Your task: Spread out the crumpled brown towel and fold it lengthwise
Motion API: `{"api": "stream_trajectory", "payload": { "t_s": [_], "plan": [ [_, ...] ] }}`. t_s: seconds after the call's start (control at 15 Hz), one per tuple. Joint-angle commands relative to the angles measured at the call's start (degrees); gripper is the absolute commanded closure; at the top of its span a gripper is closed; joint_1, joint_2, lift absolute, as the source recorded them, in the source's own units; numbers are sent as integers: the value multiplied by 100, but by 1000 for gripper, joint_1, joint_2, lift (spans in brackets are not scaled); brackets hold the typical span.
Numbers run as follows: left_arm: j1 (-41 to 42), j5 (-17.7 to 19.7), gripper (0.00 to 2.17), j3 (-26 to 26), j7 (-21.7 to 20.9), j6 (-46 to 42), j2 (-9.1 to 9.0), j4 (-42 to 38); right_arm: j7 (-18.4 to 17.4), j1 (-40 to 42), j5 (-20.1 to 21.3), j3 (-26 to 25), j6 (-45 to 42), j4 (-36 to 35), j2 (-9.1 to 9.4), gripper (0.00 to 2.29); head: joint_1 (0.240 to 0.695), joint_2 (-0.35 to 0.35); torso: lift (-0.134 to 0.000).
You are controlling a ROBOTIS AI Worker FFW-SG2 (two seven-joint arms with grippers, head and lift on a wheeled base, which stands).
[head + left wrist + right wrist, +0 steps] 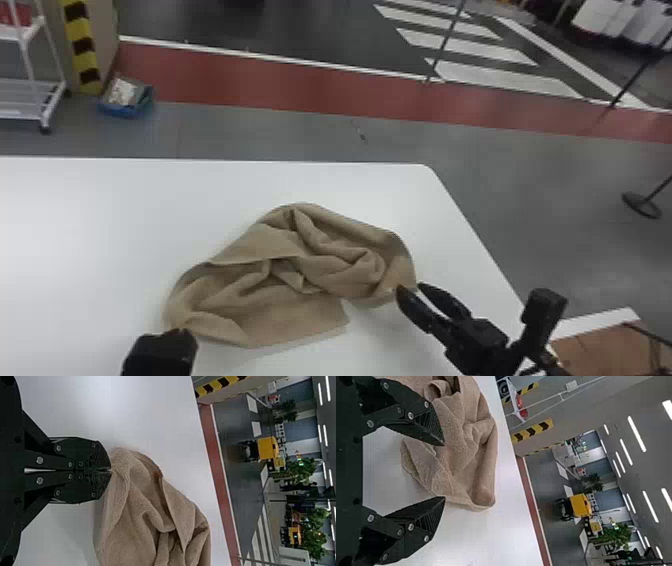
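The brown towel (300,270) lies crumpled on the white table, with folds bunched over its middle and right part. At its near left corner is my left gripper (184,334). In the left wrist view the left gripper (110,470) is shut on the edge of the towel (138,510). My right gripper (411,289) is at the towel's right end, its fingers apart. In the right wrist view the right gripper (443,471) stands open, with a corner of the towel (462,451) just beyond and partly between its fingertips.
The white table (100,210) has its far edge behind the towel and its slanting right edge beyond the right gripper. A brown box (605,350) stands at the lower right, off the table. A rack (25,85) and a blue bin (127,100) are on the floor at far left.
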Motion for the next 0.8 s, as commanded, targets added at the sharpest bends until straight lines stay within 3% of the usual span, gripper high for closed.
{"api": "stream_trajectory", "payload": {
  "t_s": [0.0, 0.13, 0.27, 0.4, 0.73],
  "plan": [
    [0, 0, 1420, -9, 0, 0, 0, -5, 0, -20, 20, 2, 1, 41, -11, 596, 695, -350, -124],
    [0, 0, 1420, -9, -9, 0, -9, -5, 9, -11, 11, -24, 1, 41, -11, 637, 695, -350, -124],
    [0, 0, 1420, -9, -9, 0, 0, -5, 18, -11, 11, -42, 19, 41, -11, 1008, 695, -350, -124],
    [0, 0, 1420, -9, -9, 0, 0, -14, 18, -11, 11, -42, 37, 41, -20, 1237, 695, -350, -124],
    [0, 0, 1420, 0, -9, 0, -9, -5, 9, -20, -68, -94, 37, 23, -29, 1295, 695, -350, -124]
  ]
}}
